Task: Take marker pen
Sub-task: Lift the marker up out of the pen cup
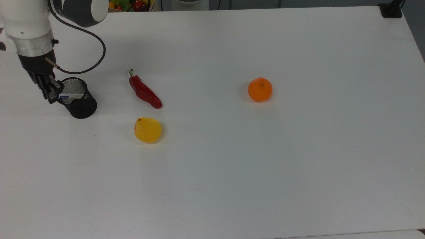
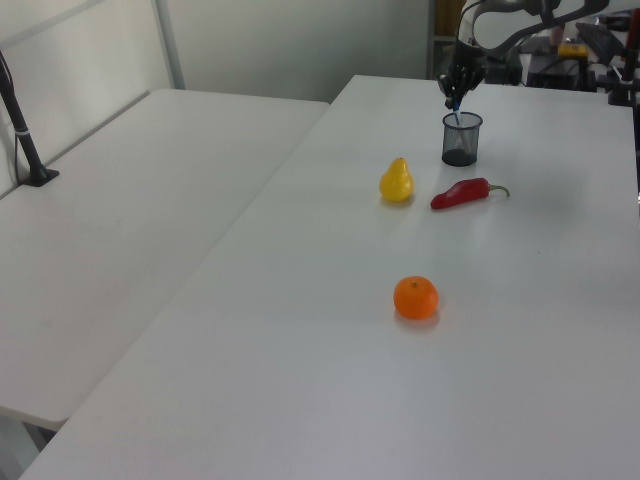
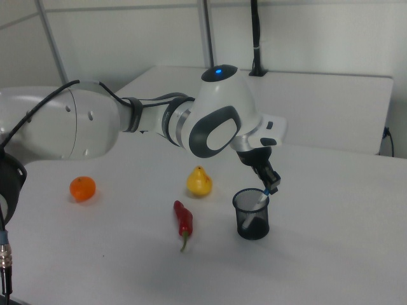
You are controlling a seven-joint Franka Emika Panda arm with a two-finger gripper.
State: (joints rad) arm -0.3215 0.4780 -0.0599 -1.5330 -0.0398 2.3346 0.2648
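Note:
The marker pen, a white barrel with a blue label band, leans inside a black mesh cup at the top view's left. My gripper is shut on the pen's upper end, just above the cup's rim. In the right view the gripper holds the blue top of the marker pen, whose lower part slants down into the cup. In the left view the gripper hangs over the cup at the far end of the table, with the pen between them.
On the white table lie a red chili, a yellow pear and an orange. The arm's black cable loops above the cup. A second white table stands on the left view's left.

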